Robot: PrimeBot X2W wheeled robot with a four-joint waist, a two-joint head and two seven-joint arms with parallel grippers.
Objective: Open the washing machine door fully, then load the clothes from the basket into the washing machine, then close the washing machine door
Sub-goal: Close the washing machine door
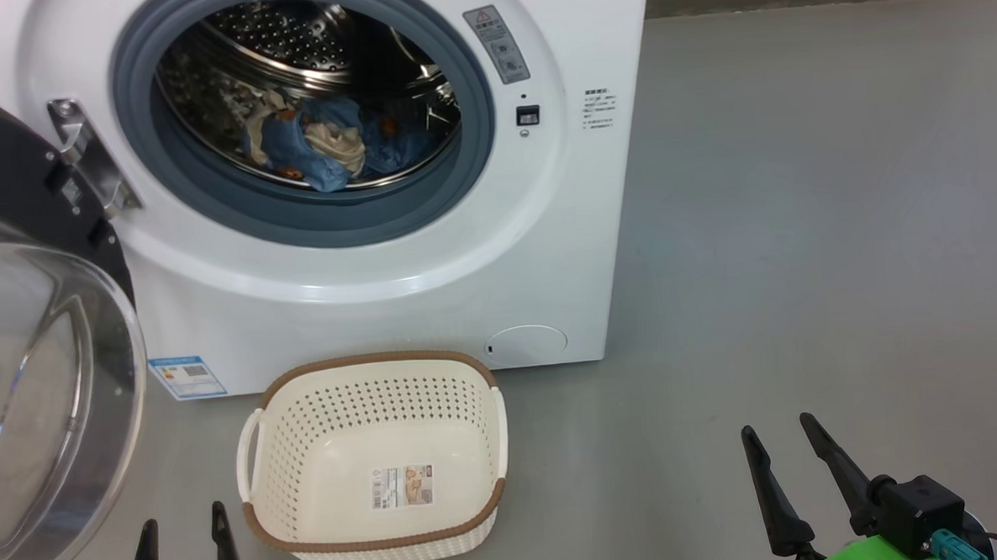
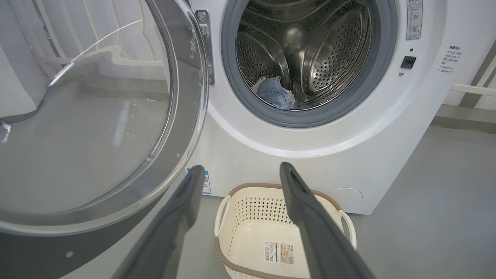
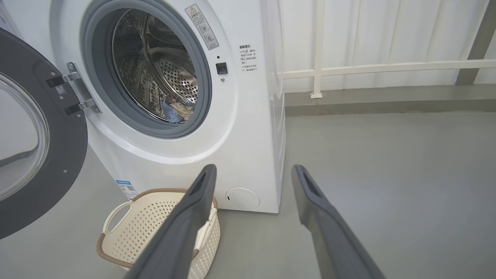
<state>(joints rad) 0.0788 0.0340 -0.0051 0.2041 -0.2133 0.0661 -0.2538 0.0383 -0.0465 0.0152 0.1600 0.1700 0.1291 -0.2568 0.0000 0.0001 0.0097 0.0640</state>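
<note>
Now left claw (image 1: 182, 514) and right claw (image 1: 777, 423) gape empty; blue label (image 1: 187, 376) on the washing machine (image 1: 382, 302) is unreadably small.

the left gripper (image 1: 183, 517) sits at the lower left of the head view, its two dark fingers pointing up, spread wide and empty. the right gripper (image 1: 777, 426) sits at the lower right, fingers likewise parted and empty, rising from a green wrist mount (image 1: 872, 553).
</note>
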